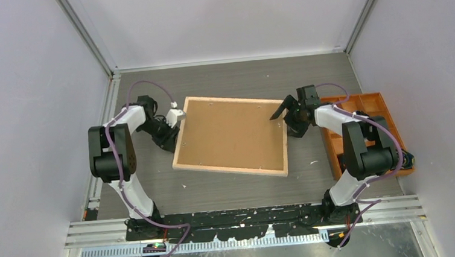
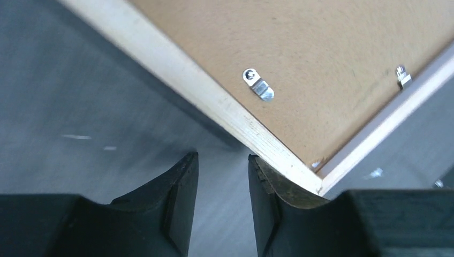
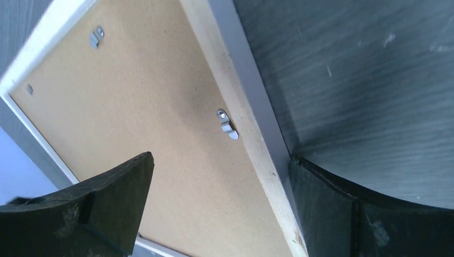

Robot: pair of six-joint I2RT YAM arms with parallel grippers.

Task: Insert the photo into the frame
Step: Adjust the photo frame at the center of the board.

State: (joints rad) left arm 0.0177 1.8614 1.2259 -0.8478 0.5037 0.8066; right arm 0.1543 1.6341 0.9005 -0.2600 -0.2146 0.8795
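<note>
As the thin light-wood picture frame (image 1: 231,170) lies back-up on the grey counter (image 1: 229,192), the left pincer (image 2: 222,160), narrowly apart, meets its left rim by the near-left corner and the right pincer (image 3: 220,159) gapes astride its right rim, seemingly bracing it.

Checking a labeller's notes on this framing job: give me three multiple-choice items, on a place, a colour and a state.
1. The orange tray lies: A left of the frame; B right of it; C on it.
2. The backing board is: A blue; B brown; C green.
3. The right pincer is: A shut on the frame; B shut, empty; C wide open.
Answers: B, it sits by the right arm; B, brown fills the wooden rim; C, its jaws stand far apart astride the frame's edge.
</note>
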